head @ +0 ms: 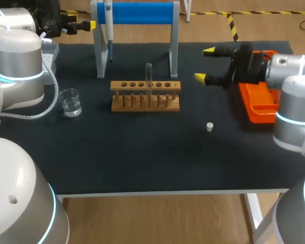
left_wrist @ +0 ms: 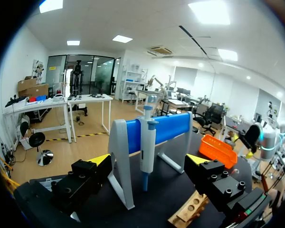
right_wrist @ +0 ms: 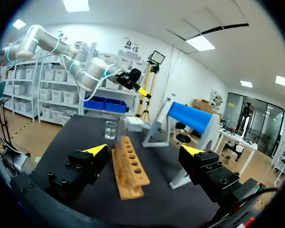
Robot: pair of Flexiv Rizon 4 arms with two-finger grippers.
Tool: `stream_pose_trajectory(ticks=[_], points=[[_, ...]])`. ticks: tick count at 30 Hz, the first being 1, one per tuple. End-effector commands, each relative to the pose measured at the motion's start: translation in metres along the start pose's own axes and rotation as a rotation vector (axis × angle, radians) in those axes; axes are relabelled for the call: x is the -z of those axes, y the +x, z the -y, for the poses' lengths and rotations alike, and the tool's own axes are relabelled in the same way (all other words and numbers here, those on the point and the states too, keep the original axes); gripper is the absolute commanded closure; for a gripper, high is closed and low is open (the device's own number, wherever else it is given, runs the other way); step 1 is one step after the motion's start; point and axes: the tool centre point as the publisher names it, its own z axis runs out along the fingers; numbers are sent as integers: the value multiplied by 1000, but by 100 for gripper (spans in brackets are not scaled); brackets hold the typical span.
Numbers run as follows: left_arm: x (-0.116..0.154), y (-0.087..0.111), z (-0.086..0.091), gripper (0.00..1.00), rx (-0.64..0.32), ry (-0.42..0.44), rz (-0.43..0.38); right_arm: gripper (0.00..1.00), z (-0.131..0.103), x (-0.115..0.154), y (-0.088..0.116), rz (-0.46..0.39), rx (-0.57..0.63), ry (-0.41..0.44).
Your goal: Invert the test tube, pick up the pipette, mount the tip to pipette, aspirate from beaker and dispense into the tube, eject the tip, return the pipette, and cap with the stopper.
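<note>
While the tube (head: 148,76) stood in the rack (head: 145,108), seemingly closed end up, you looked to be at the opening step: inverting it. Your right gripper (head: 205,64) hung to the right of the rack, jaws wide open and holding nothing. The next move called for closing on the tube above the rack. Your left gripper (left_wrist: 148,160) sat behind and left of the rack, jaws equally wide and empty, facing the pipette (left_wrist: 147,142) on its stand (left_wrist: 121,156).

Clear test tube (head: 149,76) upright in the wooden rack (head: 145,97); pipette (head: 108,23) hanging on the blue stand (head: 142,12); beaker (head: 70,102) left of the rack; small white stopper (head: 210,127) loose on the worktop
</note>
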Motion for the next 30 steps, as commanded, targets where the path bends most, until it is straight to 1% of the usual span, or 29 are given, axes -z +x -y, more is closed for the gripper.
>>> stream_pose_trajectory(ticks=[1,2,4,7,11,17,21,22,30], points=[[-1,0,-1,0,-1,4,3,0,11,-18,17,11,27,-31],[-1,0,-1,0,-1,4,3,0,15,-22,21,9,30,-22],[-1,0,-1,0,-1,4,3,0,21,-28,24,20,-42,-3],[-1,0,-1,0,-1,4,3,0,26,-35,31,2,-9,9],[-1,0,-1,0,-1,4,3,0,29,-44,38,-10,-18,15],[-1,0,-1,0,-1,4,3,0,30,-52,50,-68,-48,34],[-1,0,-1,0,-1,4,3,0,31,-52,52,-102,-86,60],[-1,0,-1,0,-1,4,3,0,31,-52,51,-97,-98,71],[-1,0,-1,0,-1,4,3,0,31,-52,51,-97,-98,71]])
